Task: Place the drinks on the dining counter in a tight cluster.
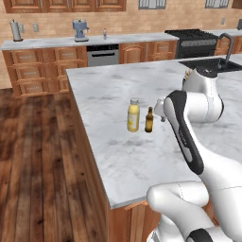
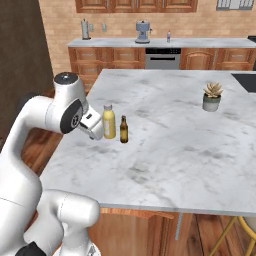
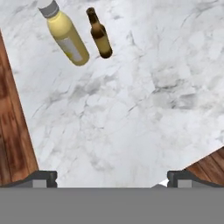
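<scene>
Pincer [image 3: 112, 177] wide open, empty, tips cut off, short of yellow bottle [image 3: 65, 35], brown bottle [image 3: 99, 33].

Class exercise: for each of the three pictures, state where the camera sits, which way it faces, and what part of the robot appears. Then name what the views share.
Left base view: behind the arm's left, facing forward over the dining counter; arm rises lower right.
Right base view: behind its right; arm rises lower left.
Hand view: on the hand, looking down at the marble; open gripper at bottom.
Shared: yellow bottle and brown bottle, standing close together.
</scene>
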{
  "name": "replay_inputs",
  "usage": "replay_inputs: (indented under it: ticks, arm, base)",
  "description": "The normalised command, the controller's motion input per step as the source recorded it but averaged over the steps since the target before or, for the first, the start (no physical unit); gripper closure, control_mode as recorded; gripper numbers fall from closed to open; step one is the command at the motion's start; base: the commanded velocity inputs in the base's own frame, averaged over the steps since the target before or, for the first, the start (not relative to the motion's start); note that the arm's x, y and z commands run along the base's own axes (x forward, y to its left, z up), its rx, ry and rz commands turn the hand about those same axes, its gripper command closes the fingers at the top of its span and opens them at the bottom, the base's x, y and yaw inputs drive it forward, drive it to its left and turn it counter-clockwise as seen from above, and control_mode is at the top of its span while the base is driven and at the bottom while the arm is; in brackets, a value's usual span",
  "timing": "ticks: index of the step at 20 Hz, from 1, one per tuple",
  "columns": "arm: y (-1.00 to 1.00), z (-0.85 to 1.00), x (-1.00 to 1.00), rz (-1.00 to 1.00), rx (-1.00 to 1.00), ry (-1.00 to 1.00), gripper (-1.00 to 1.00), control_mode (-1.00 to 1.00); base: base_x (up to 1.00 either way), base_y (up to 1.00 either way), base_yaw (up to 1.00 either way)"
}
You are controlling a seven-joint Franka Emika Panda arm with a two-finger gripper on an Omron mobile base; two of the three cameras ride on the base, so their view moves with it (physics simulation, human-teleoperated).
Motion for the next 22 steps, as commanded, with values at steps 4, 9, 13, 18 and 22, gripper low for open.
replay_inputs:
  ticks: [4,9,13,18,22]
  arm:
    - [0.00,0.00,0.00,0.00,0.00,0.00,-1.00,-1.00]
    - [0.00,0.00,-0.02,0.00,0.00,0.00,-1.00,1.00]
    - [0.00,0.00,0.00,0.00,0.00,0.00,-1.00,1.00]
    - [0.00,0.00,0.00,0.00,0.00,0.00,-1.00,1.00]
    - [0.00,0.00,0.00,0.00,0.00,0.00,-1.00,1.00]
  base:
    - [0.00,0.00,0.00]
    - [-0.06,0.00,0.00]
    - [-0.83,0.24,0.00]
    - [-0.89,0.85,0.00]
    - [-0.18,1.00,-0.04]
